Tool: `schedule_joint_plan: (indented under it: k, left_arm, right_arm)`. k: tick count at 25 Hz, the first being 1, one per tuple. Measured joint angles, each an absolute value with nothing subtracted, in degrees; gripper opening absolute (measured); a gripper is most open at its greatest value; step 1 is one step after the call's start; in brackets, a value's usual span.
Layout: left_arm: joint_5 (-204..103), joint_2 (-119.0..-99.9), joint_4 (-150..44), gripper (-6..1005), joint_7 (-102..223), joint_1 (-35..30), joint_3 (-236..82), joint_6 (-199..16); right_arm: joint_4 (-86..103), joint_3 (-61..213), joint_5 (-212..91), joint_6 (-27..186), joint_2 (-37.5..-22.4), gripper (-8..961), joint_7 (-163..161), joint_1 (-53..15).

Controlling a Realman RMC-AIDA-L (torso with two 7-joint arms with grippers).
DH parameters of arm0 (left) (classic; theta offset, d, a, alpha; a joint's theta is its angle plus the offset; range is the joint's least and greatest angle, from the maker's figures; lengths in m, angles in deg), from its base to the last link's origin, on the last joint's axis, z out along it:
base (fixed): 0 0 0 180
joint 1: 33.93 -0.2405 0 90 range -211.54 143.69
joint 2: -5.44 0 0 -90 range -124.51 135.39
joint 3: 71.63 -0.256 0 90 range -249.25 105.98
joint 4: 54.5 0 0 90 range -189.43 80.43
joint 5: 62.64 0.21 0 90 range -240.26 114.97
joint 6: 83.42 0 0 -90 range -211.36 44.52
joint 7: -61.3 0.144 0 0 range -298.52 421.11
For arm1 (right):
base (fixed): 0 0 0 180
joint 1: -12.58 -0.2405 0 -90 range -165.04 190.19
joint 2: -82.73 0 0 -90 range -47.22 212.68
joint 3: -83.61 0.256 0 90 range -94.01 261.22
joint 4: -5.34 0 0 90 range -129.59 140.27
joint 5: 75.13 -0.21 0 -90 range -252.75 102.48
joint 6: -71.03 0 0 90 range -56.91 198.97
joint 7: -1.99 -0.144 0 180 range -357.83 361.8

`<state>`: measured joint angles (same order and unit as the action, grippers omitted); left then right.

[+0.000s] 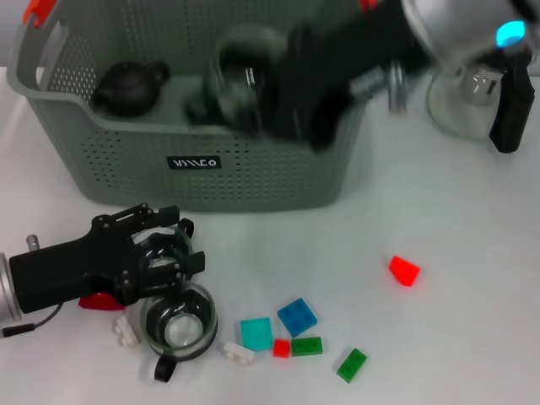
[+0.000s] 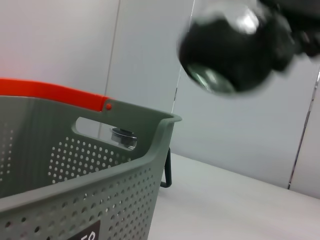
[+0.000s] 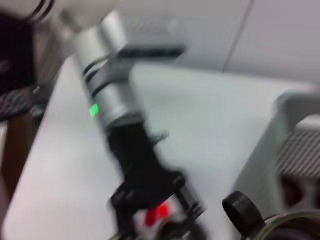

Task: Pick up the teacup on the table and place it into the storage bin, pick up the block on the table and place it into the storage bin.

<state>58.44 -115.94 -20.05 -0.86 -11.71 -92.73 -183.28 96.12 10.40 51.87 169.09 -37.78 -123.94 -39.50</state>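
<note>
The grey storage bin point(image 1: 253, 181) stands at the back and also shows in the left wrist view point(image 2: 100, 165), with its orange handle point(image 2: 50, 92). My right gripper point(image 1: 253, 84) reaches towards the bin, blurred, shut on a glass teacup point(image 1: 236, 72); the left wrist view shows this teacup point(image 2: 230, 55) in the air to the right of the bin. My left gripper point(image 1: 160, 249) lies low at the front left, open, just behind a second glass teacup point(image 1: 179, 322) standing on the table. A red wedge block point(image 1: 404, 270) lies alone to the right.
A dark teapot point(image 1: 126, 84) sits inside the bin. Loose blocks lie at the front: blue point(image 1: 297, 316), cyan point(image 1: 256, 332), green point(image 1: 352, 364), white point(image 1: 126, 331). A glass pitcher point(image 1: 464, 97) stands at the back right.
</note>
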Motion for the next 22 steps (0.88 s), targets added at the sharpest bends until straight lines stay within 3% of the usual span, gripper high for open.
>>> schedule_joint_plan:
  k: [8,22]
  left_arm:
    - [58.39,-115.94,-20.05,830,-0.78,-11.47,-92.73,-183.36]
    - [58.38,-116.09,-20.31,830,-0.13,-11.54,-92.72,-183.35]
  right_arm:
    - [90.29,14.96,54.59,151.38,-37.55,63,-120.5,-41.32]
    - [59.1,13.93,56.44,130.58,-37.5,62,-111.48,-48.19]
